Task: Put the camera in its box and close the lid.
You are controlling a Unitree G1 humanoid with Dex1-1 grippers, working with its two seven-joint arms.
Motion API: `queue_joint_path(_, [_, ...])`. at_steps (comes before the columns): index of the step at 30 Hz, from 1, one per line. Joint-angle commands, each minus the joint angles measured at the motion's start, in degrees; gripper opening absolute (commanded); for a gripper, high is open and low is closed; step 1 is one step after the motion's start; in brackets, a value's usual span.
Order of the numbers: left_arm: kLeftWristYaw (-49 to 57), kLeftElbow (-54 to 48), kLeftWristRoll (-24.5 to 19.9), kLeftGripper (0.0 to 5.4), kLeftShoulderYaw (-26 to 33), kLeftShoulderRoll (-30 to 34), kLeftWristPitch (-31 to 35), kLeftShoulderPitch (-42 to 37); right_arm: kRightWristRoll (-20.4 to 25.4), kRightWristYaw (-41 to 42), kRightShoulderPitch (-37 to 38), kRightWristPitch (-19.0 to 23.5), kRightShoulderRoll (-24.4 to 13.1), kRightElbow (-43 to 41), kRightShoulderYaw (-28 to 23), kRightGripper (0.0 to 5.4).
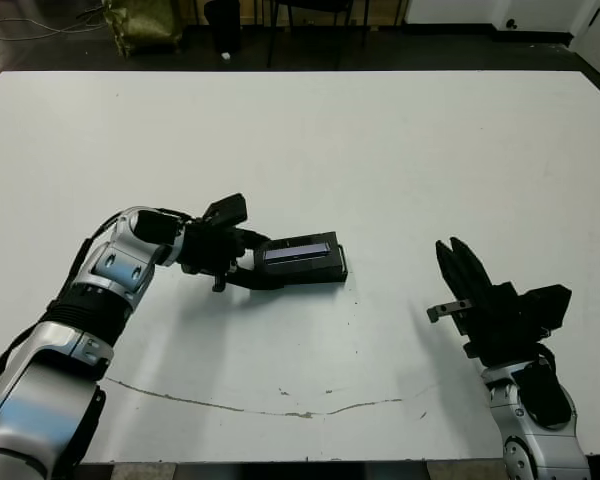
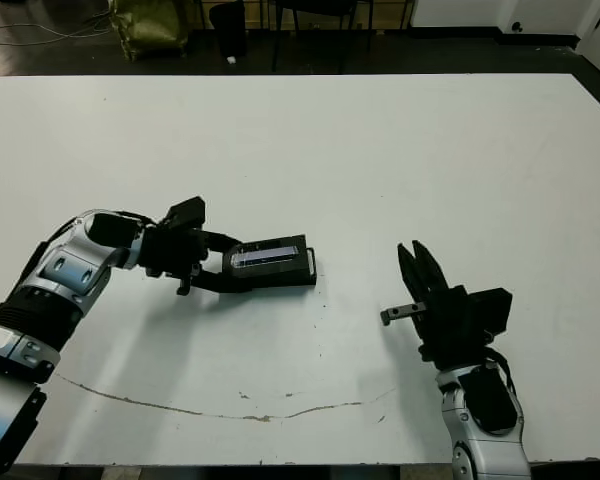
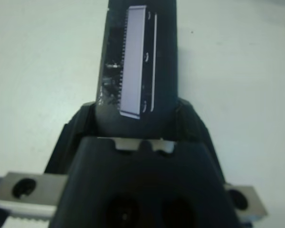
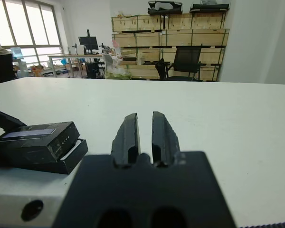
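Note:
The lid (image 1: 300,249), flat black with a silvery strip, lies on the box (image 1: 327,272) left of the table's middle. In the right wrist view the lid (image 4: 38,135) sits slightly askew, and a sliver of the box's (image 4: 69,156) white lining shows at one end. My left gripper (image 1: 254,262) is shut on the lid's near end, one finger on each long side, as the left wrist view shows around the lid (image 3: 140,71). The camera is hidden from view. My right gripper (image 1: 452,258) hovers shut and holds nothing, well to the right of the box.
A thin dark scratch line (image 1: 280,410) runs along the table near its front edge. Beyond the far edge stand chair legs (image 1: 280,30) and a green bag (image 1: 145,25) on a dark floor. Bare white table (image 1: 380,150) surrounds the box.

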Motion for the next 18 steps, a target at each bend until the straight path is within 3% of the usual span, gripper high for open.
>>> queue_joint_path(1, [0.84,0.89,0.63,2.26,-0.27,-0.62,1.87,2.23,0.24,0.25,0.42,0.15,-0.41,1.1,-0.42,0.0])
queue_joint_path(8, [-0.48,4.76,-1.5,2.26,1.52,-3.42,0.11,1.34,-0.4,-0.06,0.52,0.17,-0.4,0.87,-0.09,0.0])
queue_joint_path(12, [0.08,6.97,-1.1,2.26,1.52,-5.07,1.15,-0.34,0.36,1.05,0.24,-1.42,-0.4,2.1,-0.3,0.0])
queue_joint_path(18, [-0.03,9.36,0.31,2.26,0.52,-6.75,-0.89,-2.62,-0.13,-0.02,0.81,0.21,-0.28,0.7,-0.26,0.0])
